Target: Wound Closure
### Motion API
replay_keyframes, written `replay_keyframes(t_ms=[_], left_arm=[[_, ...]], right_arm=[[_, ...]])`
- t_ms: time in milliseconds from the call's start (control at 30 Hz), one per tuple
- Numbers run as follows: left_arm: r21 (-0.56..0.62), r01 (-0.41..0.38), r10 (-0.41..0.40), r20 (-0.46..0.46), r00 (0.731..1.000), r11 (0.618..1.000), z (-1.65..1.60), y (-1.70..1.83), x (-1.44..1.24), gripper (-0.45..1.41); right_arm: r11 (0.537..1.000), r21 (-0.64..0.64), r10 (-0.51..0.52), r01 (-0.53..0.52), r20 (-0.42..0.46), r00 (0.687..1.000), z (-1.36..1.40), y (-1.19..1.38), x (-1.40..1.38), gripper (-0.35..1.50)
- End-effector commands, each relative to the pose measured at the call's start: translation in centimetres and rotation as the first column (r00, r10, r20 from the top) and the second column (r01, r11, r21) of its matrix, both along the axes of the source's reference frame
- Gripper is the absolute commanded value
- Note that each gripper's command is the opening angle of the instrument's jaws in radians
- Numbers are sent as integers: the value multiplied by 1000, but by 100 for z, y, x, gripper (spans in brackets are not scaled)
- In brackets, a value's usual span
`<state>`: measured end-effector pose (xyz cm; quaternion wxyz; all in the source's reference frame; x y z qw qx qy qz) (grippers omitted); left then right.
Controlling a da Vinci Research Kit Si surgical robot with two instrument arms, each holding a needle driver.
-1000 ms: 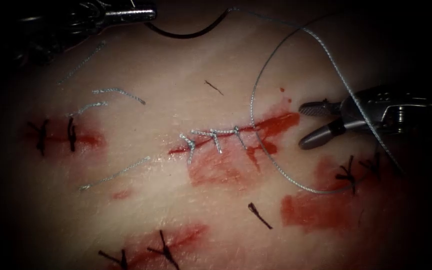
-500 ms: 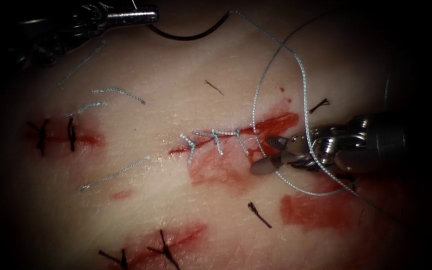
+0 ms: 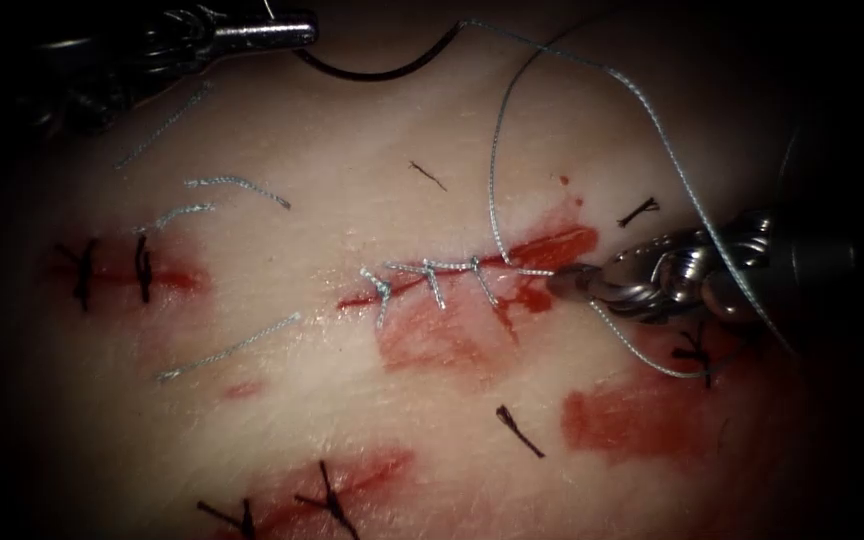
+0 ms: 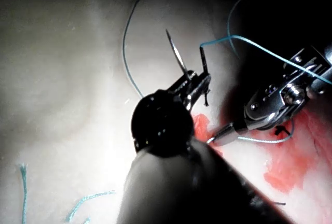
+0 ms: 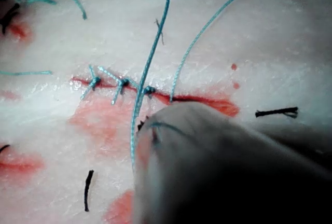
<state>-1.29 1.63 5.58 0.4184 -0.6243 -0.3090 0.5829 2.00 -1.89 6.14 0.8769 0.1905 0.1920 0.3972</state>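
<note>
Up at the far left of the scene, the left tool (image 3: pixel 297 28) has its jaws pressed together on the curved needle (image 3: pixel 377 68), pinching it near one end; the needle's dark arc sweeps out from those jaws above the tissue (image 3: pixel 352 400) and is not in it, and in the left wrist view the same needle (image 4: pixel 178 55) is held in the left tool's jaws with its point free. From the needle's other end the thread (image 3: pixel 592 65) runs away toward the right tool (image 3: pixel 564 280), loops over its wrist and also drops to the cut (image 3: pixel 542 250). That right tool lies just beside the right end of the cut, its jaws closed to a narrow tip with a strand of thread meeting them, seemingly pinched there. Beyond its tip, toward the left tool, three light stitches (image 3: pixel 432 275) cross the cut, with red fluid (image 3: pixel 432 340) beside them. Loose cut ends of thread (image 3: pixel 237 183) lie well apart from both tools.
</note>
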Motion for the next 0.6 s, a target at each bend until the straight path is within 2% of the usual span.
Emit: replay_keyframes(t_ms=[33, 133, 267, 433, 600], left_arm=[[0, 0, 0, 0, 1000, 1000, 5, 0, -5, -45], [0, 4, -4, -3, 1000, 1000, 5, 0, -4, -45], [1, 6, -6, -4, 1000, 1000, 6, 0, -4, -45], [2, 13, -13, -9, 1000, 1000, 6, 1, -3, -45], [3, 13, -13, -10, 1000, 1000, 6, 2, -1, -45]], right_arm=[[1000, 5, -9, 9, 1, 1000, -2, 0, -7, -35], [1000, 16, -20, 20, 3, 1000, -10, 7, -37, -35], [998, 69, 11, -15, 64, 998, -13, 25, -102, -35], [996, 59, 61, -73, 181, 982, 7, 55, -191, -35], [992, 6, 115, -124, 330, 937, 35, 87, -287, -35]])
